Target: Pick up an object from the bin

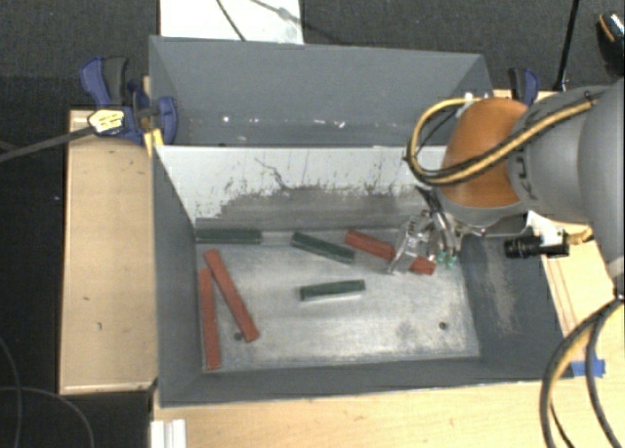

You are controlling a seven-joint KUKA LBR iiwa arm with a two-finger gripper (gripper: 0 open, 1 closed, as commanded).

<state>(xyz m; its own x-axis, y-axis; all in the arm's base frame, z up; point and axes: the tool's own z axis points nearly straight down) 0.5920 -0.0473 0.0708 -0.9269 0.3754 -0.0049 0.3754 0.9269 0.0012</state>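
Observation:
My gripper (420,243) is down at the back right of the bin floor, right over the right end of a red stick (369,244) that lies slanted there. A short red bit (423,265) shows just past the gripper on its right; it looks like the same stick's end. A dark green stick (323,247) lies just left of the red one. Another green stick (332,290) lies flat in the middle of the floor.
Two long red sticks (230,296) (207,321) lie side by side at the left of the floor. A green stick (229,235) rests along the back wall at the left. The arm with its orange cover and cables hangs over the right rim.

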